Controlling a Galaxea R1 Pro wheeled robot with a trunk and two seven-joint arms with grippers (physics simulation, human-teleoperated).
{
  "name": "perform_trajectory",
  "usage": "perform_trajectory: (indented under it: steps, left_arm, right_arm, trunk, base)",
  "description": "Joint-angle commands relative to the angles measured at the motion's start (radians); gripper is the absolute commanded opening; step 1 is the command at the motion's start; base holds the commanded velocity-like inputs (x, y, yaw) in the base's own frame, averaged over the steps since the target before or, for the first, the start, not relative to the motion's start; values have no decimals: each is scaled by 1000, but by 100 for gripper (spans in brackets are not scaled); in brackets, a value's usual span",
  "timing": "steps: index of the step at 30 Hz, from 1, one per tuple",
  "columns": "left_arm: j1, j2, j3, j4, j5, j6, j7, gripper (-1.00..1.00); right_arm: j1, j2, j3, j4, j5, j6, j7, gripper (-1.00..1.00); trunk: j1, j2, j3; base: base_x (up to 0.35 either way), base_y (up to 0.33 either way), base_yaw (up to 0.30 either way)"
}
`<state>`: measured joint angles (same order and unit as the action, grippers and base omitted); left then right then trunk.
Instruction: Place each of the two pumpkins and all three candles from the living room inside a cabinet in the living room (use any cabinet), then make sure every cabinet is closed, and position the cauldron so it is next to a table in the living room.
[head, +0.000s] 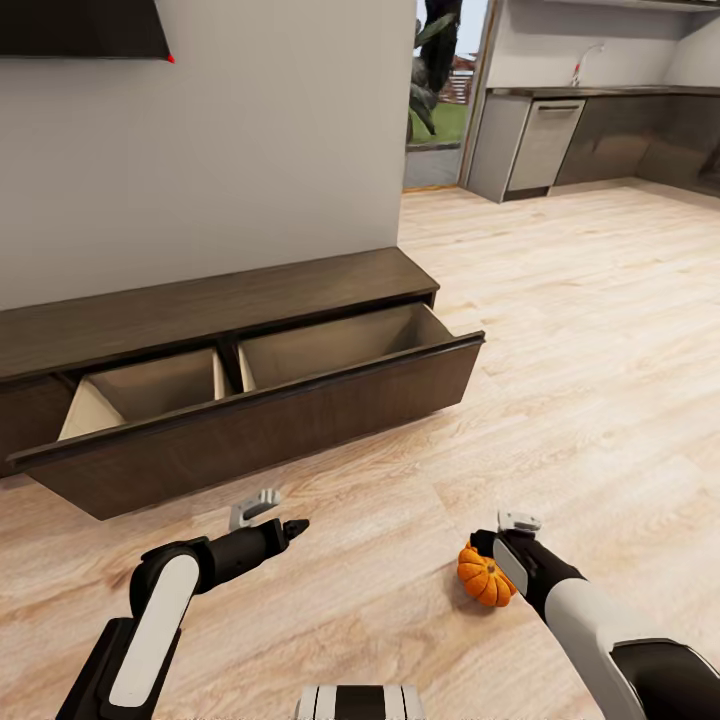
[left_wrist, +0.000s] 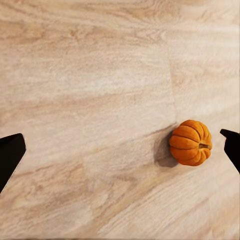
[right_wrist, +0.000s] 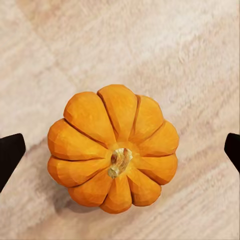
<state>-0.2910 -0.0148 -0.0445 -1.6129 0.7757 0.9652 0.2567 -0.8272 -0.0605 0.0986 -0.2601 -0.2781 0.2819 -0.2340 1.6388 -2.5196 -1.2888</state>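
- Fingers (right_wrist: 11, 155) of the right gripper (head: 492, 560) stand wide apart, their dark tips at the two edges of the right wrist view, with the pumpkin (right_wrist: 113, 148) centred between them and clear of both.
- Right gripper, head view: pointed down over the floor (head: 600, 330); the pumpkin (head: 486, 574) shows directly beside the tip of the arm, resting on the light wood planks, stem upward.
- Fingers (left_wrist: 10, 156) of the left gripper (head: 296, 528) are likewise spread apart and hold nothing; bare planks lie between them.
- Left wrist view: the same pumpkin (left_wrist: 190, 142) sits close to one finger (left_wrist: 232, 148), well off the midline between the pair, casting a small shadow on the floor.
- Left gripper, head view: held low above the floor, pointing toward the right arm; the pumpkin lies well beyond its tips.
- Cabinet (head: 230, 330): long, low, dark brown unit against the grey wall, beyond both pairs of fingers. Its wide drawer (head: 300, 400) is pulled out, showing two pale compartments side by side; what can be seen of their interiors looks empty.
- Wall TV (head: 85, 28): dark lower edge above the cabinet.
- Background, beyond the right fingers: kitchen counter (head: 590, 92) with dark cupboards, and a doorway (head: 440, 90) with greenery outside.
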Motion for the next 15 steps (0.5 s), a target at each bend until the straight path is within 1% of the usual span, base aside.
perform_trajectory:
  steps: [1,2,3,4,7,8,15]
  left_arm:
    - [0,1,0,-1,11,3,10,100]
    - [-1,7,0,-1,11,3,10,100]
    - [-1,9,1,-1,11,3,10,100]
    - [-1,11,1,-1,11,3,10,100]
    - [-1,14,2,-1,11,3,10,100]
    - [-1,14,2,-1,11,3,10,100]
    - [-1,15,0,-3,12,3,9,100]
  right_arm:
    - [0,-1,10,-2,-1,-6,2,100]
    - [1,-1,13,0,29,-41,28,100]
    - [1,-1,14,0,48,-61,43,100]
    - [2,-1,15,2,62,-80,56,100]
    - [3,-3,16,4,85,-124,77,100]
    - [3,-3,16,4,85,-124,78,100]
    - [3,-5,16,4,86,-127,79,100]
  trunk:
    - [0,-1,-5]
    - [1,-1,-9]
    - [1,-1,-12]
    - [2,-1,-16]
    - [3,-2,-28]
    - [3,-2,-32]
    - [3,-2,-32]
  base:
    - [0,0,0]
    - [0,0,0]
    - [0,0,0]
    - [0,0,0]
    - [0,0,0]
    - [0,0,0]
    - [0,0,0]
